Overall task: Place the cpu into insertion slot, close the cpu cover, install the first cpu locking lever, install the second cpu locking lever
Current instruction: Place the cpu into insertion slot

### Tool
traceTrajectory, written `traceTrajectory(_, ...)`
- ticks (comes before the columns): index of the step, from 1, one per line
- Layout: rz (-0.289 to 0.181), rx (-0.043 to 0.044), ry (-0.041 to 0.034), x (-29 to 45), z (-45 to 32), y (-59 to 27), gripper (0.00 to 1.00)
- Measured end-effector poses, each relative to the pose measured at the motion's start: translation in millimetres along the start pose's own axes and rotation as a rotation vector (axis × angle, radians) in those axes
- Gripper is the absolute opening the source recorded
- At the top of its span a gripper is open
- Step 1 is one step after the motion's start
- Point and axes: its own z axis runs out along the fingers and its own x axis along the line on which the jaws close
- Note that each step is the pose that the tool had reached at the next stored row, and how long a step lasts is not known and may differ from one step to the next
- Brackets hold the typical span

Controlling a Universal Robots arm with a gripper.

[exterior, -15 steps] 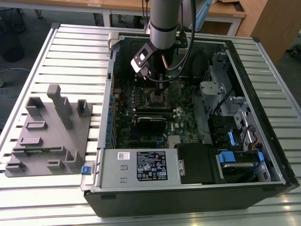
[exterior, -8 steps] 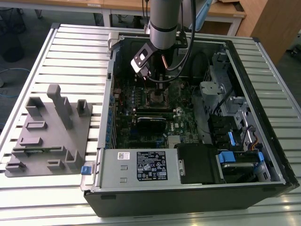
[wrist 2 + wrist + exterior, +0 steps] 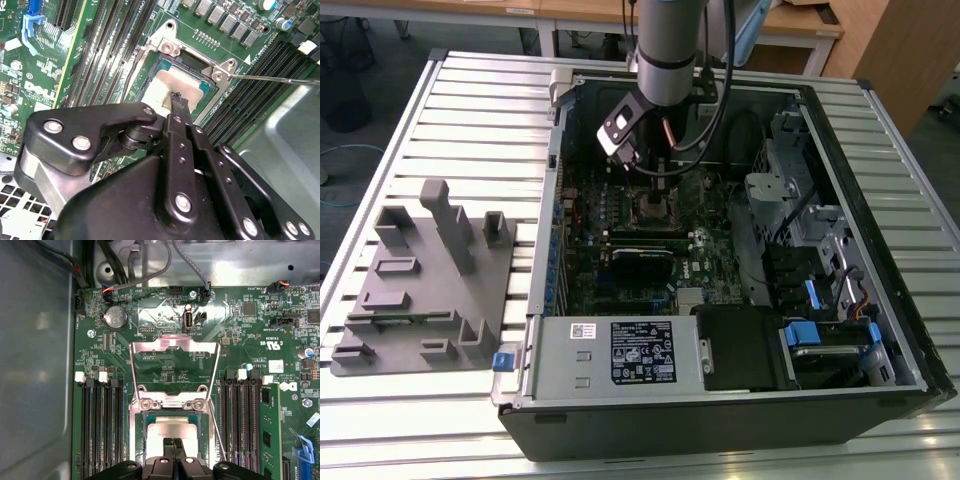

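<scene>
Presently: tool (image 3: 175, 444) directly over the insertion slot (image 3: 141, 437), its 2 fingers pressed together, nothing visible between them. In the second wrist view the tips sit at or just above the cpu (image 3: 159, 86); I cannot tell whether they touch. The cpu lies flat inside the slot, pale face up. The cpu cover (image 3: 172, 342) is swung open, clear of the slot on its hinge side. 1 thin wire lever (image 3: 270, 78) juts away from the slot, unlatched.

Risks, as judged:
- Sideways pressure from the joined tips could nudge the chip off its seat and stress the slot's contacts.
- The open cover could drop onto the fingers if jolted.
- The loose lever beside the slot could snag the tool.

Surface: the slot sits deep in an open computer case (image 3: 720, 420) lying on a slatted metal tabletop (image 3: 470, 110). A grey moulded fixture (image 3: 420, 280) rests well apart from the slot, outside the case. Wooden desks (image 3: 570, 12) stand beyond.
</scene>
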Motion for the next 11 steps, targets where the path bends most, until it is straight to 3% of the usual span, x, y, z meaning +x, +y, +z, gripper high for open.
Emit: traceTrajectory(11,0.0,0.0002,-0.0004,-0.1,2.6,-0.3,0.1)
